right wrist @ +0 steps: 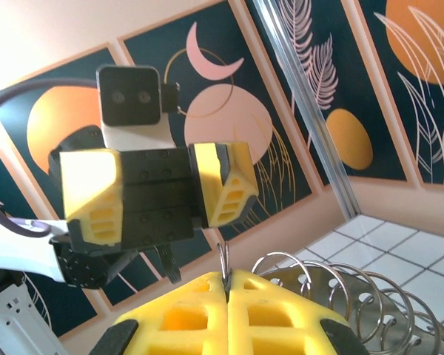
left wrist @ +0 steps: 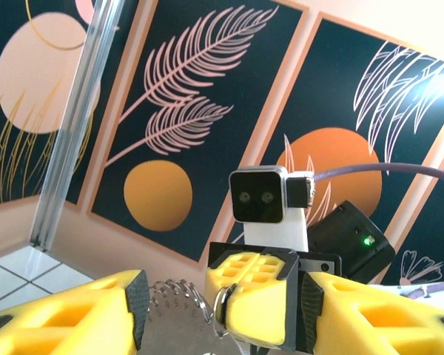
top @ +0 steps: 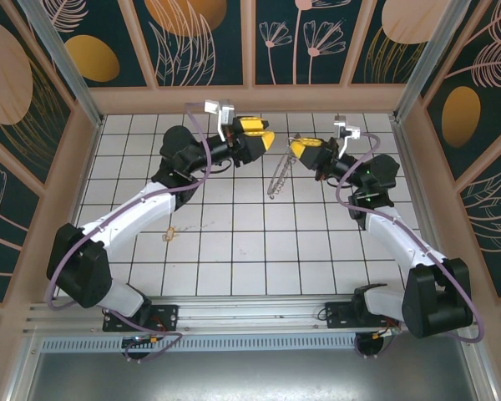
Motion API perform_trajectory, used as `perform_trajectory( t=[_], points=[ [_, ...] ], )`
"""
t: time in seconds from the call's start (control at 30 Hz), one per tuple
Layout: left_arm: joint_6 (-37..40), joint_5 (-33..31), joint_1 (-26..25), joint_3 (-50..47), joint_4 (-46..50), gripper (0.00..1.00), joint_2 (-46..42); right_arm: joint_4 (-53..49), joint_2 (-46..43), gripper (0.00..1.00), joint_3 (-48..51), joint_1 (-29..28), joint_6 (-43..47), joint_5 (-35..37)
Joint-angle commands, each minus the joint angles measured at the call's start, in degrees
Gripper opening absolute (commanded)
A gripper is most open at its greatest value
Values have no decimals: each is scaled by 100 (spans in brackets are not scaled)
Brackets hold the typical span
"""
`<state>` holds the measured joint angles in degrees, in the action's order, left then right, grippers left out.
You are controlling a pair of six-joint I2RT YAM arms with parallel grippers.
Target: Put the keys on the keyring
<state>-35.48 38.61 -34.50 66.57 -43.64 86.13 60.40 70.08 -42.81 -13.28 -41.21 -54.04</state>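
The keyring (top: 278, 177) hangs above the tiles, a thin ring fringed with silvery pieces. My right gripper (top: 295, 151) is shut on its top edge. In the right wrist view the wire of the keyring (right wrist: 223, 260) sticks up from between the closed yellow fingers (right wrist: 281, 314), and its coils and tags trail off to the right. My left gripper (top: 267, 136) faces it with its jaws apart. In the left wrist view its pads (left wrist: 137, 307) flank the right fingertips (left wrist: 263, 303) and the tags of the keyring (left wrist: 170, 325). A tiny brass key (top: 169, 233) lies on the floor at the left.
White tiled floor (top: 234, 251) inside a booth with patterned walls (top: 250, 42). An aluminium post (left wrist: 74, 126) stands in a corner. Both arm bases sit on the rail (top: 250, 313) at the near edge.
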Motion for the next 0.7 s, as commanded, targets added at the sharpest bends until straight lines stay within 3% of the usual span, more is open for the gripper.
perform_trajectory(
  t=[0.0, 0.27, 0.47, 0.67],
  points=[
    [-225, -51, 10, -115, -465, 54, -18, 1182, 87, 0, -93, 4, -448, 246],
    [-1189, 570, 7, -58, -1815, 38, 505, 2019, 402, 0, -262, -94, -896, 443],
    [-1963, 861, 9, 41, -2720, 33, 911, 2520, 617, 0, -347, -169, -1163, 561],
    [-2177, 888, 10, 101, -2989, 32, 1028, 2650, 820, 0, -490, -279, -1216, 578]
  ],
)
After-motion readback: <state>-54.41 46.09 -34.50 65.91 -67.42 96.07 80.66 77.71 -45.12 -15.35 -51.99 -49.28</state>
